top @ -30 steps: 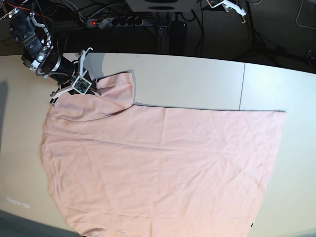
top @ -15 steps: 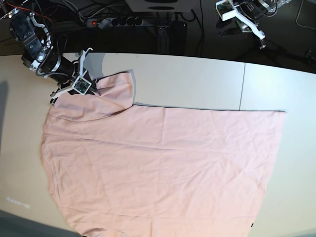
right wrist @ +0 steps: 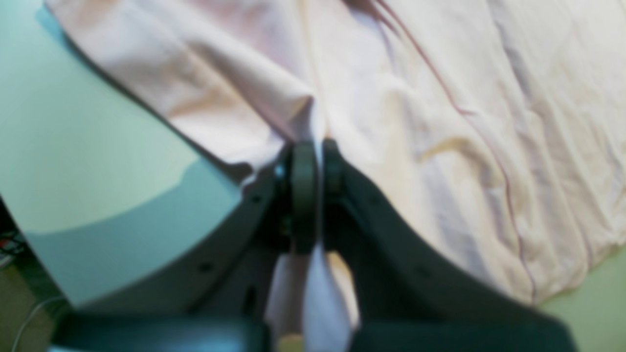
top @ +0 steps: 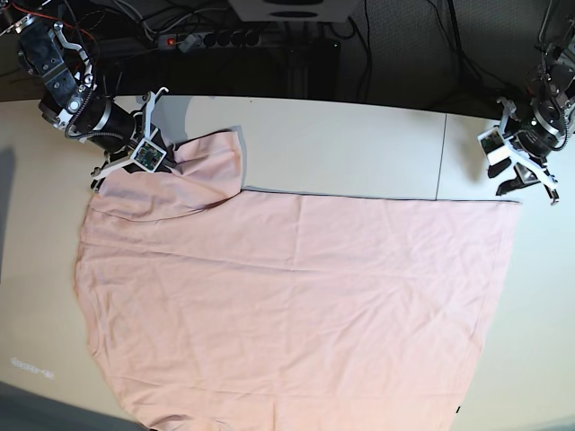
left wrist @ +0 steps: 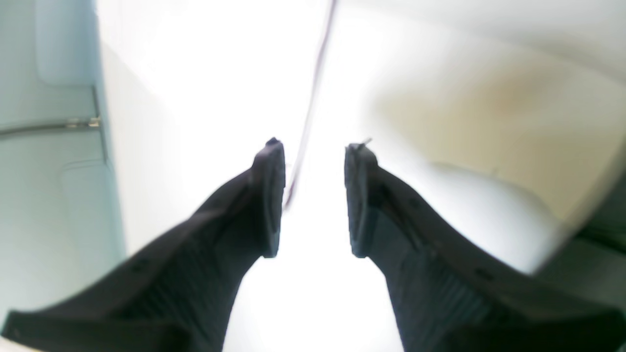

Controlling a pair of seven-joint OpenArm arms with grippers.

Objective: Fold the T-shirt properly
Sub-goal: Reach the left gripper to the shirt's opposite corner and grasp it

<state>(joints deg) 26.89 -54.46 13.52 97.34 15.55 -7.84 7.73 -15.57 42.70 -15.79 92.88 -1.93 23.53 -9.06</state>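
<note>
The T-shirt [top: 296, 305] lies spread flat across the pale worktop [top: 341, 144], plain pink side up. No lettering, graphic or neck label can be seen on the cloth in any view. Faint pale marks sit on the worktop near its edge at the base view's lower left, too small to read.

The right gripper [right wrist: 310, 166] is pressed together and pinching a fold of the T-shirt. In the right wrist view a ridge of pink cloth runs straight ahead of its fingertips, a strip of fabric passes back between the fingers [right wrist: 303, 195], and the bulk of the shirt spreads away to one side of it, crossed by a thin seam line. In the base view this gripper [top: 171, 153] sits at the shirt's far corner, where one flap sticks out past the shirt's far edge, over the bare worktop.

The left gripper [left wrist: 313, 195] stands spread apart with nothing between its fingers [left wrist: 269, 205]; the overexposed worktop lies beyond them. In the base view it [top: 526, 180] hangs just beside the shirt's opposite far corner; it does not touch the cloth.
</note>
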